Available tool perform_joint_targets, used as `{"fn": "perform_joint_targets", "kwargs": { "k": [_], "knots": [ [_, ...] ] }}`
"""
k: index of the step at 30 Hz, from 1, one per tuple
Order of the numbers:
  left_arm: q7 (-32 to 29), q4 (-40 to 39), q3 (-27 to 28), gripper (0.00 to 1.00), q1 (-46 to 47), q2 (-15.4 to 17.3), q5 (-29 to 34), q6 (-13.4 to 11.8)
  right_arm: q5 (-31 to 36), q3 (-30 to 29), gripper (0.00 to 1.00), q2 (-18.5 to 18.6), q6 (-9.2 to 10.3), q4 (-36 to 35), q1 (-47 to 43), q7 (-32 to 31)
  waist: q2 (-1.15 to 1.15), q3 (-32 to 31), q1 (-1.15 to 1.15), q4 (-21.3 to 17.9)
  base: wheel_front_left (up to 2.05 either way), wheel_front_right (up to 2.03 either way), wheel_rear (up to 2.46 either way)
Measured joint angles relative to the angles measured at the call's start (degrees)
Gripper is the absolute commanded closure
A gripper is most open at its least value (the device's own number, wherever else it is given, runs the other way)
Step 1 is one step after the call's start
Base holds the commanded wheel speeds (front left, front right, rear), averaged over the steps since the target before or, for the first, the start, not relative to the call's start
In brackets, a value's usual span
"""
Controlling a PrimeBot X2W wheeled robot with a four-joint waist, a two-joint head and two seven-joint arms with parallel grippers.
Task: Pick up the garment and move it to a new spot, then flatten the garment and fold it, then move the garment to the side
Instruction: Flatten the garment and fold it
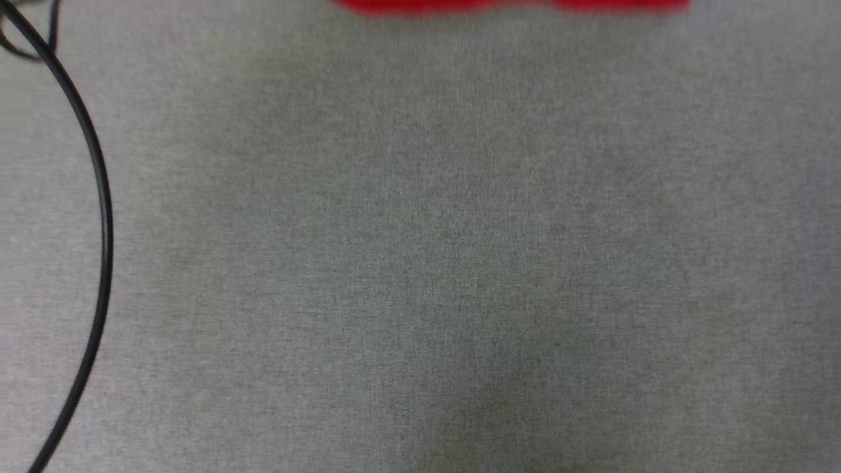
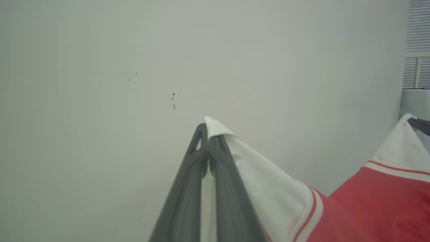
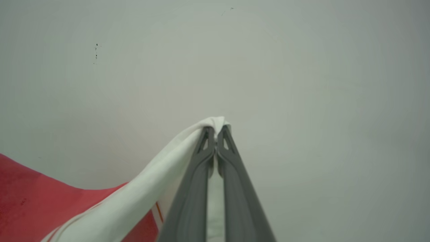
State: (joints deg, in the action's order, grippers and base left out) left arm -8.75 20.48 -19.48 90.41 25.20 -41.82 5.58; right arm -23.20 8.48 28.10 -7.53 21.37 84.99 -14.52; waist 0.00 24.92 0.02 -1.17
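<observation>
The garment (image 2: 379, 205) is red with white sleeves and striped trim, and it hangs in the air between my two grippers. My left gripper (image 2: 208, 134) is shut on the tip of one white sleeve (image 2: 268, 188). The other sleeve (image 3: 158, 181) is pinched in my right gripper (image 3: 215, 132), which is shut too. That right gripper's dark fingers (image 2: 420, 124) also show at the left wrist view's right edge, holding the far sleeve. In the head view a blurred red strip of the garment (image 1: 512, 5) crosses the top edge over the grey table (image 1: 420, 263).
A black cable (image 1: 98, 197) curves down the table's left side. Both wrist views face a pale wall (image 2: 134, 67) with a few dark specks. A slatted window or shutter (image 2: 418, 40) sits at the left wrist view's right edge.
</observation>
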Motion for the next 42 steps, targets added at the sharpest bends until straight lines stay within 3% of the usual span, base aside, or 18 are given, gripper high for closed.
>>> {"fn": "perform_joint_targets", "kwargs": {
  "k": [7,16,29,42],
  "knots": [
    [3.71,6.68,-0.82,1.00,5.50,-0.56,1.32,0.89,1.68,2.31,1.00,-1.81,0.00,8.96,8.14,4.68,0.00,5.36,0.00,-0.28,0.00,0.00,0.00],
    [9.04,10.91,-3.21,1.00,0.49,0.11,0.89,1.52,-0.26,8.37,1.00,-2.50,0.00,16.15,5.46,12.20,0.00,5.62,-0.01,-0.03,0.00,0.00,0.00],
    [15.26,6.58,-4.08,1.00,-24.42,4.49,-2.08,0.75,-6.56,19.46,1.00,0.30,0.00,15.22,-14.11,19.35,0.00,-2.12,-0.02,-0.51,0.00,0.00,0.00],
    [18.81,-7.57,-2.82,1.00,-62.08,6.73,-7.99,-7.67,-10.70,19.62,1.00,2.96,0.00,6.22,-46.73,20.96,0.00,-13.70,-0.04,-0.23,0.00,0.00,0.00]
  ]
}}
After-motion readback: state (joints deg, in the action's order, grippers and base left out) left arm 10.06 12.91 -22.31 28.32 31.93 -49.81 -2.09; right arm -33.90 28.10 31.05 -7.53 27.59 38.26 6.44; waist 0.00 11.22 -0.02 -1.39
